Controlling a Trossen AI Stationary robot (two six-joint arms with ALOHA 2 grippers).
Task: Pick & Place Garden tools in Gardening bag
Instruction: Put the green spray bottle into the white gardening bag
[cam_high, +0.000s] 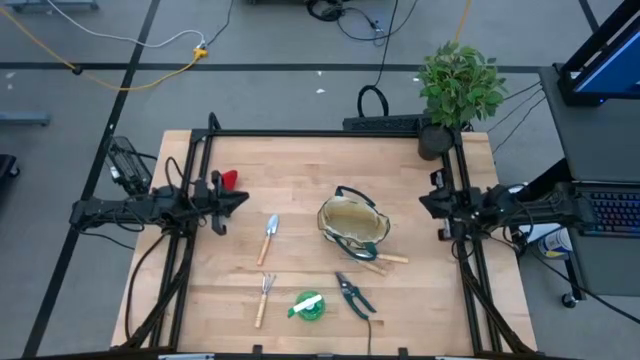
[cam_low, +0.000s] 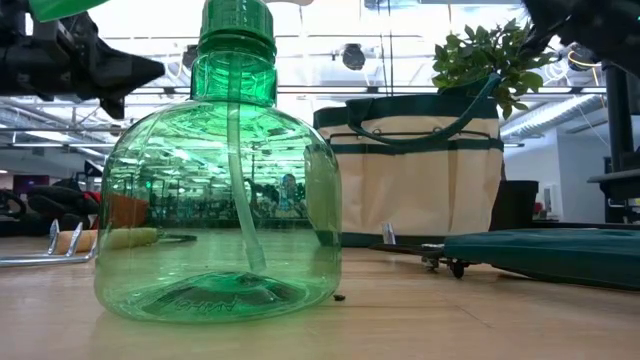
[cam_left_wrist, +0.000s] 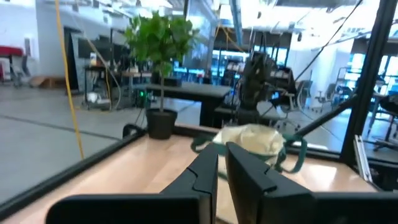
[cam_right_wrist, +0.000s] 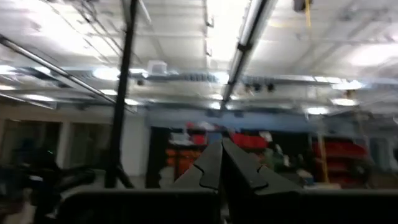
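Note:
The beige gardening bag with green trim stands upright mid-table, and also shows in the low view. A trowel, a fork, a green round bottle and pruning shears are on the table, nearer than the bag. Another wooden-handled tool lies by the bag's near side. A small red item sits beside my left arm. My left gripper is shut and empty, above the table left of the trowel. My right gripper is shut and empty, right of the bag.
A potted green plant stands at the table's far right corner. Black frame rails run along the table's far and side edges. In the low view the green bottle stands close in front and hides much of the table behind it.

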